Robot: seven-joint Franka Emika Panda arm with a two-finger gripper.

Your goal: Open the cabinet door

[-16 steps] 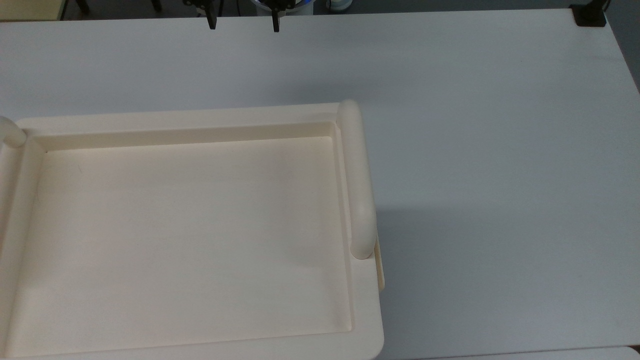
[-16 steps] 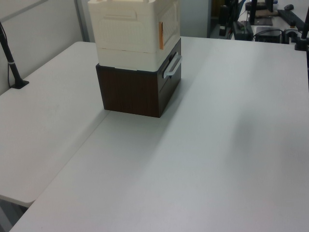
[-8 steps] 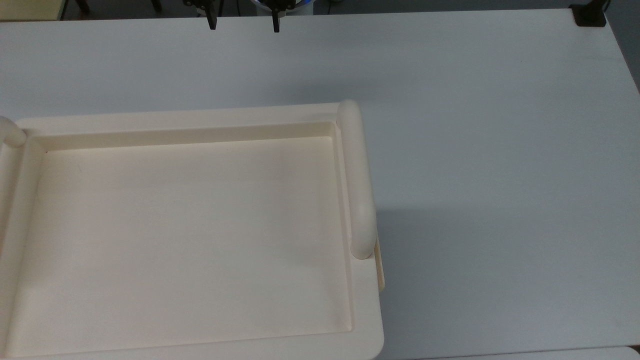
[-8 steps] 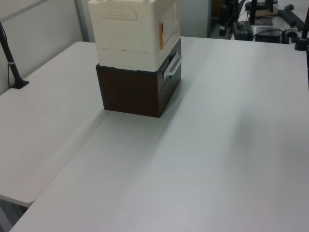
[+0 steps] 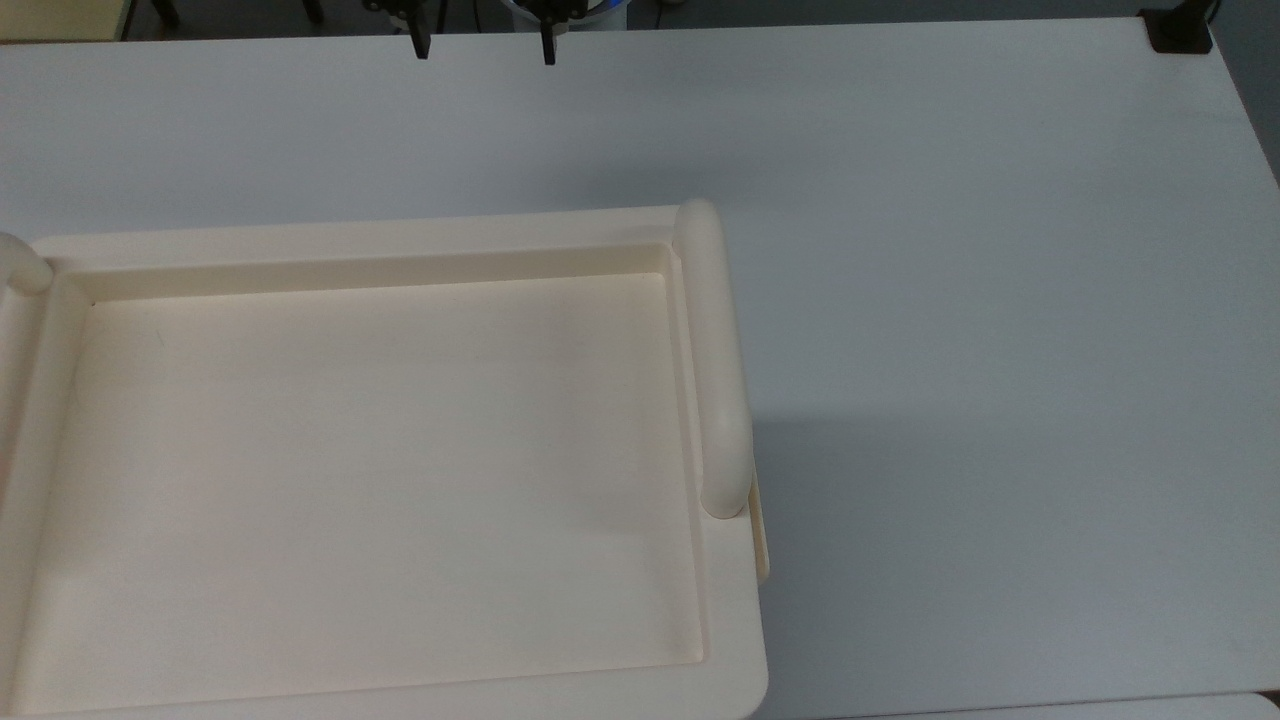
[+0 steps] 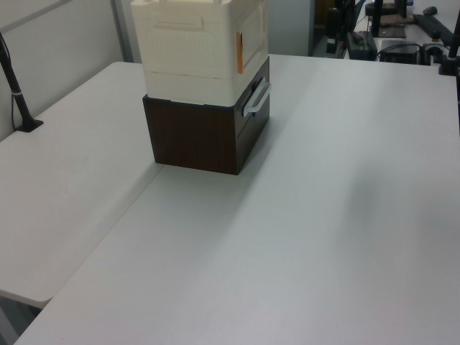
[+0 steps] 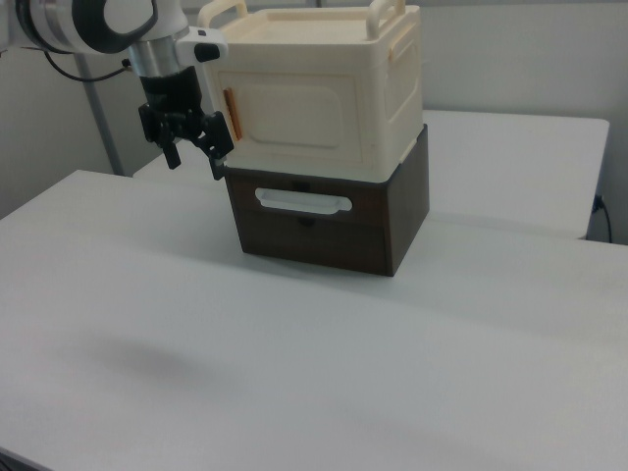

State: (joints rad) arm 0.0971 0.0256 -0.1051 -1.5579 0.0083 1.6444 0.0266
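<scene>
Now gripper [image 7: 193,160] spread, beside cabinet door [image 7: 291,110]

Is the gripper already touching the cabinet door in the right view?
No: the open gripper hangs off the cabinet's left corner in the right view, clear of the shut cabinet door.

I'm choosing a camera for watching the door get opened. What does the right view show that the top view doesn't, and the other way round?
Right view alone: the cabinet door with its orange strip, the dark wooden drawer unit beneath with a white handle, and the arm's wrist above the open pincer. Top view alone: the recessed tray on the cabinet's top. Both: the cabinet, the pincer and the white table.
</scene>
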